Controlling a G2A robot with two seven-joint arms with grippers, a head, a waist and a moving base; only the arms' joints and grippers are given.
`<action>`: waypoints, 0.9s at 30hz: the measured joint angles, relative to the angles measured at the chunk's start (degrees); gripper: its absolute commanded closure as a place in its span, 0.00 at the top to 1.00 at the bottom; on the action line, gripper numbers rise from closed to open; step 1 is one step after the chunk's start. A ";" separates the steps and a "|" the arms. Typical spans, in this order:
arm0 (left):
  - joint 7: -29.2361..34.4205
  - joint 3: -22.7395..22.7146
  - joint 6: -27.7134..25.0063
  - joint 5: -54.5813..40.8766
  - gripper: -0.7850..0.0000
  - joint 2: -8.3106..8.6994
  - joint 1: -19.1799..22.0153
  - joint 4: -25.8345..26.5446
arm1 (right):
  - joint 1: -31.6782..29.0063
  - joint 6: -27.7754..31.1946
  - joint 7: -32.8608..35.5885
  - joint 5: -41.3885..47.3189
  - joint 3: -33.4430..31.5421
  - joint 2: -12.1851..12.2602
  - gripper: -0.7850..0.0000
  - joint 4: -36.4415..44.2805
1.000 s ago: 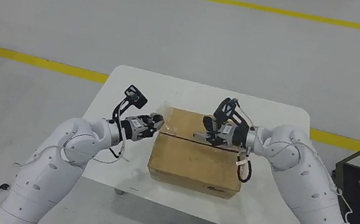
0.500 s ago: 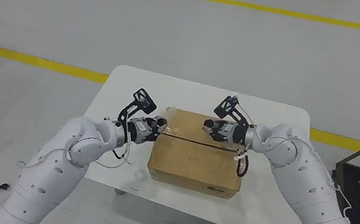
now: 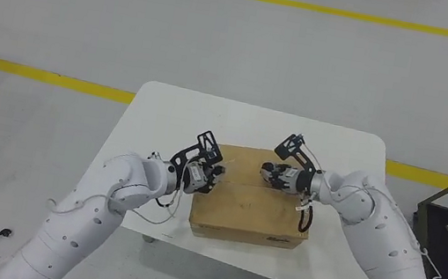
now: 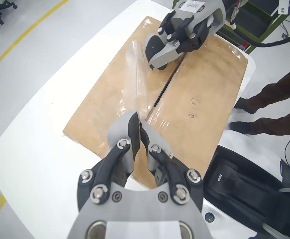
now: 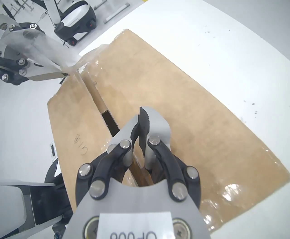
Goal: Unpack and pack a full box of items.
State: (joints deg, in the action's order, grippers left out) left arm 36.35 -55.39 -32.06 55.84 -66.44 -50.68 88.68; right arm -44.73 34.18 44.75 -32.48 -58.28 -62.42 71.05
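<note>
The brown cardboard box [image 3: 253,207] lies on the white rounded table [image 3: 254,118], a little toward 6 o'clock from the table's centre as seen in the top view. Its two top flaps are down. The seam [image 4: 168,79] between them runs from 9 o'clock to 3 o'clock and shows as a narrow dark slit.

The left gripper [image 3: 214,178] is at the 9 o'clock end of this seam. Its fingers are clenched on a strip of clear sealing tape [image 4: 136,74]. The strip is lifted off the cardboard and rises in a loose curl over the flap [image 5: 52,56], while its lower end is attached to the box near the seam.

The right gripper [image 3: 266,172] is over the top of the box, slightly toward 12 o'clock from the middle. Its fingers are pressed together with nothing between them [image 5: 141,118], and the tips are just beside the seam, on the flap [image 4: 156,62].
</note>
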 measured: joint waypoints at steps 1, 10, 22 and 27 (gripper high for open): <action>-0.01 0.47 -0.27 -0.14 1.00 -0.14 0.41 -0.15 | 0.21 -0.24 -0.19 -0.02 0.39 -0.13 0.00 -0.14; 1.73 1.07 -4.44 -6.32 1.00 -0.38 1.81 -1.45 | 1.42 -0.73 -1.11 0.18 1.62 -0.62 0.00 -0.38; 1.49 -5.59 -6.10 -9.35 1.00 1.45 -1.94 0.76 | -0.30 11.55 1.36 -3.61 -4.64 2.18 0.64 6.14; 2.06 -8.46 -6.21 -10.23 1.00 2.34 -4.62 2.04 | -1.48 16.34 2.75 -6.20 -5.42 3.10 0.71 11.10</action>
State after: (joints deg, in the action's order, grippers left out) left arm 38.42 -63.84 -38.27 45.62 -64.11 -55.30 90.73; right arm -46.21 50.53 47.50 -38.68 -63.70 -59.33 82.15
